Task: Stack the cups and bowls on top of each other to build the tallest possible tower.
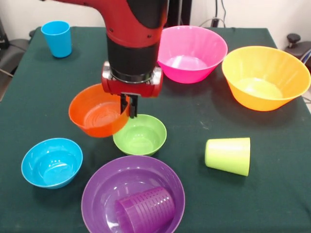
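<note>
The hand was pinched on the right rim of the small round orange plastic bowl, which hung tilted, its right edge overlapping the left rim of the small green plastic bowl; whether orange was resting on green or just above it couldn't be told. Green sat upright at bench centre. The small blue plastic bowl stood near left, apart from both. The wide shallow purple plastic bowl was at the near edge w/ the ribbed purple plastic cup lying on its side inside it. The lime green plastic cup lay tipped over, right of centre; the blue plastic cup stood upright far left. The large pink plastic bowl and large yellow-orange plastic bowl sat far right, side by side on the dark green cloth of the bench. Handling, as a judgement: all look like thin, light, stiff, glossy plastic, so prob. slippery and prone to swing under a one-sided rim pinch. Rim wall is the only real hold on bowls. Tipped cups likely roll; best taken across the mouth edge.
</note>
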Controlling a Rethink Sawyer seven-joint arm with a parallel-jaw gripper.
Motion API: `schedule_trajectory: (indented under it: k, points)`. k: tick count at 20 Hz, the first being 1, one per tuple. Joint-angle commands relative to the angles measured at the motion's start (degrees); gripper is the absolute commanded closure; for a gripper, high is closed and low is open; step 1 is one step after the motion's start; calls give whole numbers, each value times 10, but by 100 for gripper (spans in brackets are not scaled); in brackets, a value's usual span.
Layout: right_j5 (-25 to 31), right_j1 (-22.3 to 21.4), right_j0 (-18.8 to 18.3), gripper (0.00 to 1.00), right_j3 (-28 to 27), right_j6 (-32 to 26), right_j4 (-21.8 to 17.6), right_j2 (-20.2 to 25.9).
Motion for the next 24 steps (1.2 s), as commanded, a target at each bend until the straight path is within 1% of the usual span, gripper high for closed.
schedule_trajectory:
  k: [1,3,11,13,19,23,24]
  points:
    - [13,46,32,100,-62,108,11,2]
    - [17,51,37,100,-71,111,14,0]
    - [9,55,48,100,-73,127,20,-8]
    - [18,61,53,100,-85,133,24,-10]
    - [42,60,84,100,-94,172,46,-31]
    - [44,64,96,100,-98,183,57,-43]
    - [39,59,99,100,-88,186,59,-46]
